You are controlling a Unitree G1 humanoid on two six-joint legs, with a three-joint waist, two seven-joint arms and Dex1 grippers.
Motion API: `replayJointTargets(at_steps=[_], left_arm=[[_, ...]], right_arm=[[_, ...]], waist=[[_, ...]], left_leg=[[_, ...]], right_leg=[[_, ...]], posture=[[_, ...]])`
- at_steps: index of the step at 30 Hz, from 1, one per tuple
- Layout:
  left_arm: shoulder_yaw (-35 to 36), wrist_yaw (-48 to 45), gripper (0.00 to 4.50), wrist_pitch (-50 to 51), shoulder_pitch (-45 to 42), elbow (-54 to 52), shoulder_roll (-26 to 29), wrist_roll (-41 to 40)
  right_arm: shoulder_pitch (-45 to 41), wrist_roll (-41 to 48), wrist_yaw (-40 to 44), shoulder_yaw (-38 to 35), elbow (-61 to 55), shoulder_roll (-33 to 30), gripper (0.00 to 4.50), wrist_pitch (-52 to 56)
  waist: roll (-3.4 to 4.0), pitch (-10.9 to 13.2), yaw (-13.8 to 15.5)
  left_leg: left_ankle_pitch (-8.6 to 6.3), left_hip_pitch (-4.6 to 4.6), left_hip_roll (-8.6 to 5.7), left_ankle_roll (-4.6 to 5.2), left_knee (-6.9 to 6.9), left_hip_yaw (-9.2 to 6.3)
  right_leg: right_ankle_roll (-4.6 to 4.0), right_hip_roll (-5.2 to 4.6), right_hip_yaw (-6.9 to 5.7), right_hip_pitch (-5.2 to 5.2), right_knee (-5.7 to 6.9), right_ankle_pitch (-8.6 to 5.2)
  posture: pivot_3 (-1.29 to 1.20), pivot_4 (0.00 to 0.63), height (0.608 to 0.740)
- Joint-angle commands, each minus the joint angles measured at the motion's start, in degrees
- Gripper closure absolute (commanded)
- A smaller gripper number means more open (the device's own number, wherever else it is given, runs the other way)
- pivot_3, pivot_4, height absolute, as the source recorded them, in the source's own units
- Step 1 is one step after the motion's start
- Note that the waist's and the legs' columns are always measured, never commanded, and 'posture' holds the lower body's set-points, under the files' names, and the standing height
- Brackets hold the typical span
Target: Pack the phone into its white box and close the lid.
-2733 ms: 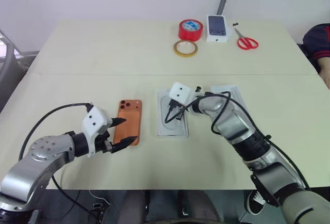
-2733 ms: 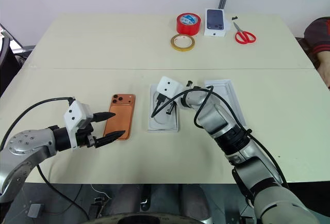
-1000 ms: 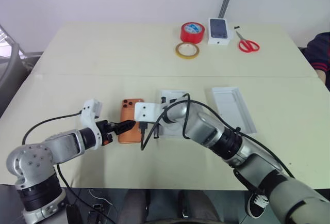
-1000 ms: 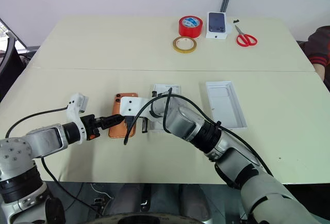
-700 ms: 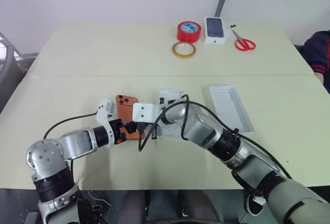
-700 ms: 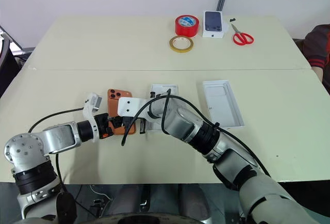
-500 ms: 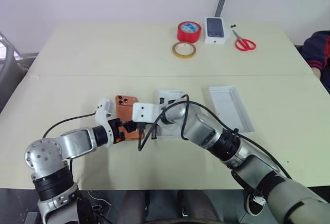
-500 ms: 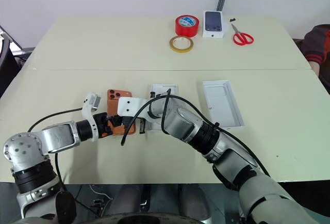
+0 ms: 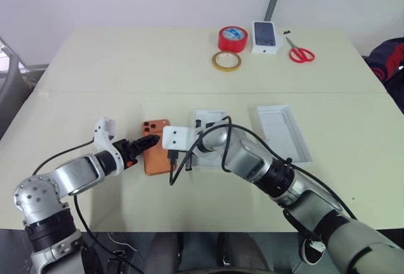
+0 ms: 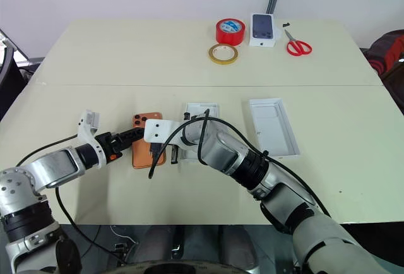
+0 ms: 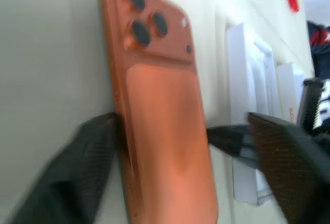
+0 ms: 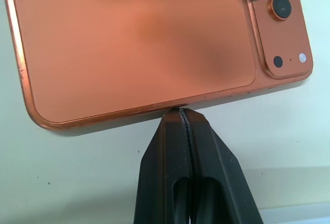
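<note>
The phone [image 9: 156,147] lay flat, back up, on the tabletop [image 9: 126,65] toward its front edge and left of centre, with its three lenses at the far corner. It looked like smooth, matte orange glass with a slick metal rim and rounded corners, which gave the fingers little to bite on.

My left gripper [image 11: 180,146] had its jaws partly apart, straddling the phone's two long edges around the middle; I couldn't tell whether the pads were actually touching it. The right gripper [image 12: 181,118] was fully closed on nothing, its joined tips pressed up against the phone's long edge on the box side.

The risk I saw was that the thin, slippery edges could squirt out of the left fingers if they closed unevenly, or the phone could simply skid along the smooth tabletop. I also judged that too hard a shove from the right tips could swing it round or tip it up.

The white box [image 9: 208,136], a shallow thin-rimmed tray, sat just beside the phone on its right, partly hidden by my right arm. The lid [image 9: 284,132], an all-white tray, lay farther right, well apart. I thought a loose carry could clip the box's rim.
</note>
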Motion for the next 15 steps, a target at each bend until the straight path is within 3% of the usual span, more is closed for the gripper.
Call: replayJointTargets(at_steps=[1,5,11,15], left_arm=[[-2.3,0.8,2.43,-2.9,0.5,-0.6,1.4,-5.8],[-4.4,2.6,4.42,-6.2,1.2,0.0,4.1,-9.8],[-6.6,5.5,4.42,-13.1,2.5,1.0,6.9,-15.6],[-8.5,6.7,4.42,-16.9,2.6,-0.8,8.4,-19.2]], right_arm=[[0.4,0.0,-0.1,-0.4,-1.4,0.4,4.50,-0.1],[0.5,-0.1,-0.2,-0.6,-1.6,0.3,4.50,0.1],[0.0,-0.3,-0.5,-2.4,-3.5,-1.0,4.50,-0.3],[0.6,2.3,-0.4,-9.2,-9.9,-4.2,4.50,-1.3]], waist=[[0.00,0.0,0.0],[0.00,0.0,0.0],[0.01,0.0,0.0],[-0.02,0.1,0.3]], left_leg=[[0.00,-0.01,0.00,0.00,0.00,0.00],[0.00,-0.01,0.00,0.00,-0.01,0.00],[0.00,-0.01,0.00,0.00,-0.04,0.00],[-0.01,-0.10,0.00,0.01,-0.01,0.00]], right_leg=[[0.00,0.00,0.00,-0.01,0.00,0.00],[0.00,0.00,0.00,0.00,-0.01,0.00],[0.00,0.00,0.01,-0.04,-0.02,0.00],[0.00,-0.02,0.00,-0.08,-0.03,0.00]], posture=[[0.00,0.150,0.736],[0.00,0.150,0.736],[0.00,0.150,0.736],[0.00,0.150,0.736]])
